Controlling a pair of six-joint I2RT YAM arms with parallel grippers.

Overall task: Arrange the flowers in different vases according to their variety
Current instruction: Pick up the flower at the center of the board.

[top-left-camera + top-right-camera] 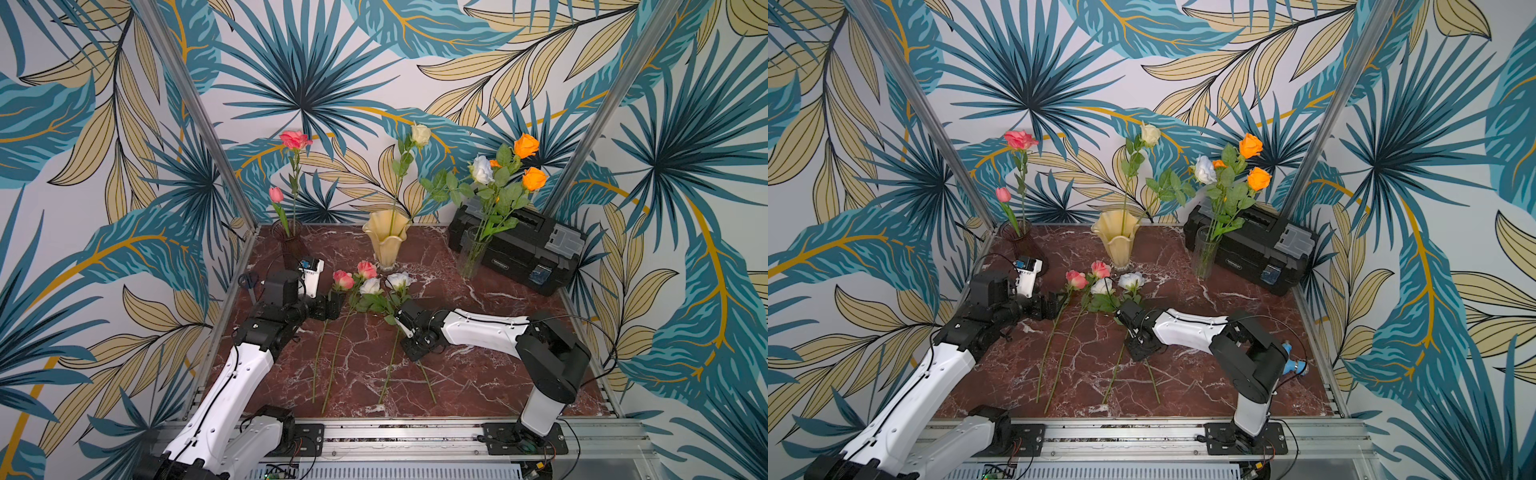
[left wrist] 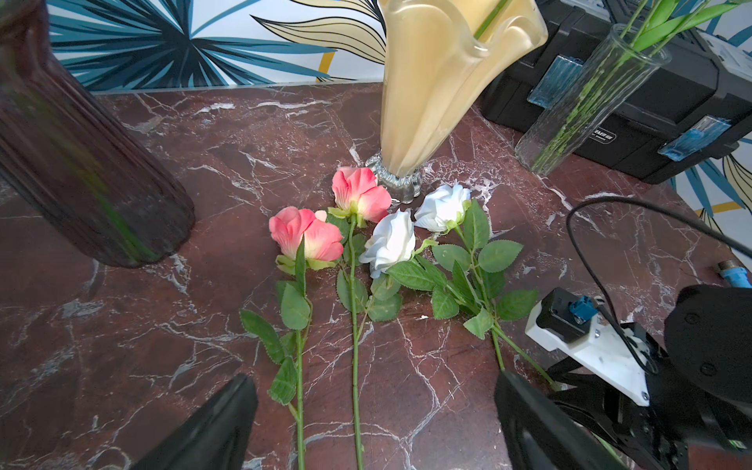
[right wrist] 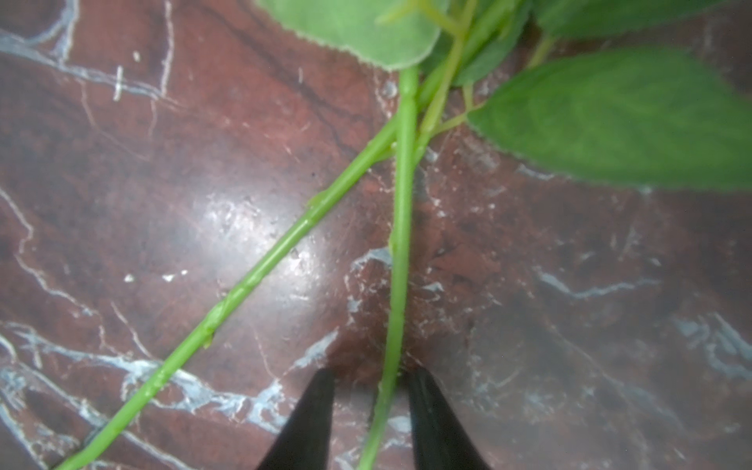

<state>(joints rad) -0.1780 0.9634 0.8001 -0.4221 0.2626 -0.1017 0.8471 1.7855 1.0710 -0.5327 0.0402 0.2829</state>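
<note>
Two pink roses (image 1: 343, 279) (image 2: 307, 238) and two white roses (image 1: 370, 286) (image 2: 390, 242) lie mid-table, stems toward the front. My right gripper (image 3: 371, 376) (image 1: 409, 351) points down at the table, jaws a little apart around one white rose's stem (image 3: 396, 285), with a gap on one side. My left gripper (image 2: 373, 378) (image 1: 336, 303) hovers wide open beside the pink roses, holding nothing. The purple vase (image 1: 293, 245) holds pink flowers. The cream vase (image 1: 386, 241) holds a pale rose. The clear vase (image 1: 471, 253) holds orange roses (image 1: 526, 145) and a white one.
A black toolbox (image 1: 523, 249) stands at the back right behind the clear vase. All three vases line the back of the marble table (image 1: 478, 374). Metal frame posts rise at both back corners. A rail with the arm bases runs along the front edge.
</note>
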